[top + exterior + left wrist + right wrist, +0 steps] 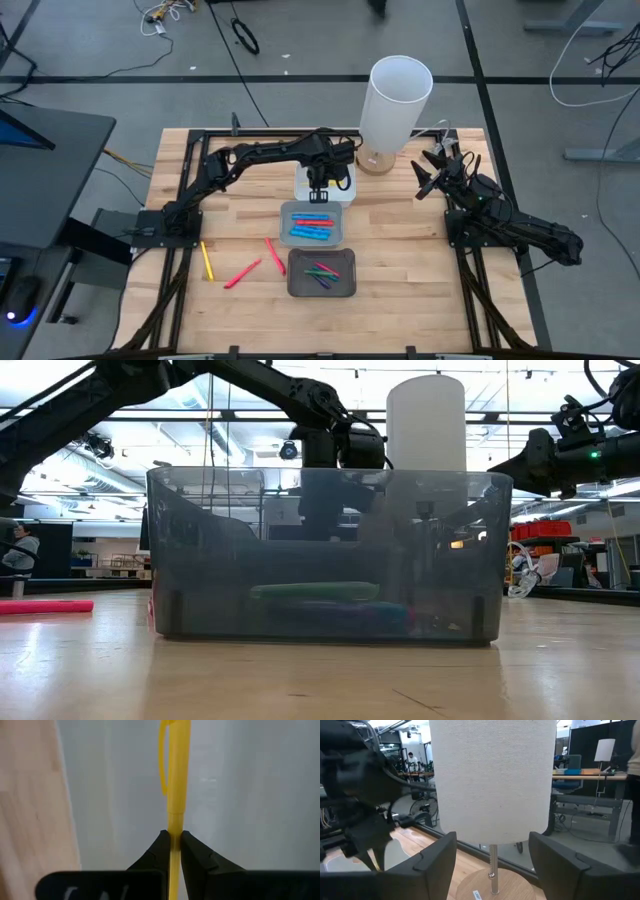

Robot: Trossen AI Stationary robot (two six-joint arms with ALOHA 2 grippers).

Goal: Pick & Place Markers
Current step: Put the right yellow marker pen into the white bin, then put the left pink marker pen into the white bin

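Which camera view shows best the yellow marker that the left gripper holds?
The left wrist view: the yellow marker fills it, pinched in the left gripper over a white tray. The high and low views hide it; the right wrist view shows no clear marker.

A yellow marker (176, 780) over a white tray (250, 795); red markers (242, 272) on pale wood table (400, 300).

My right pincer (492, 865) stands open before a white-shaded lamp (492, 780) on its round wooden base (492, 887), set on the desk (427, 840); the other dark arm (357, 795) hangs beside it, people (412, 760) beyond.
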